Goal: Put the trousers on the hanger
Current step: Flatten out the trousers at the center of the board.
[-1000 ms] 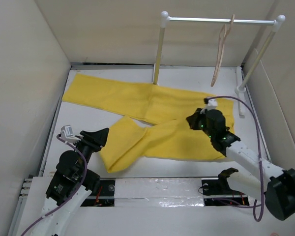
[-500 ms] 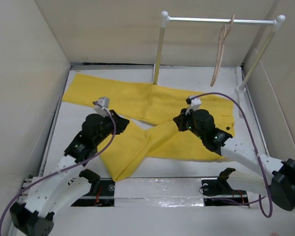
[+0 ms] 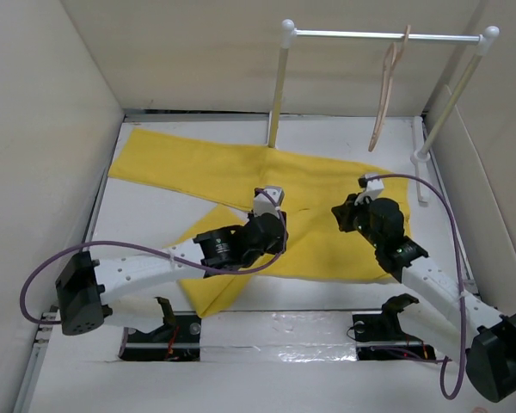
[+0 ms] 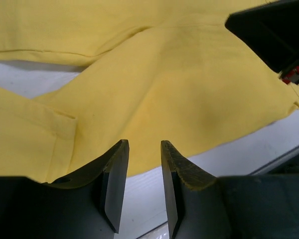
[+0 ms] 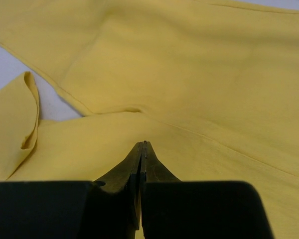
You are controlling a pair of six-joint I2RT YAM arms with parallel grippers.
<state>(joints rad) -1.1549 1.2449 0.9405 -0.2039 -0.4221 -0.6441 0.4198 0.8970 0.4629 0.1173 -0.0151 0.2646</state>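
Observation:
The yellow trousers (image 3: 206,168) lie flat on the white table, one leg reaching to the far left and the other folded back toward the near edge. The pale wooden hanger (image 3: 381,103) hangs from the rail at the back right, apart from both arms. My left gripper (image 3: 278,231) is stretched to the table's centre, well above the trousers' crotch area; in the left wrist view (image 4: 142,144) its jaws stand a little apart and empty over the cloth (image 4: 179,84). My right gripper (image 3: 339,215) is shut and empty well above the cloth (image 5: 199,64), as the right wrist view (image 5: 142,143) also shows.
A white metal rail (image 3: 353,35) on two posts stands at the back. Beige walls close in the table on the left, back and right. The right arm's black body (image 4: 274,30) is close in front of my left gripper.
My left arm has swung from the near left corner out to the centre over the trousers. My right gripper moved left, then drew back to the right. The folded trouser leg's near end has shifted a little toward the near edge; the rest lies as before.

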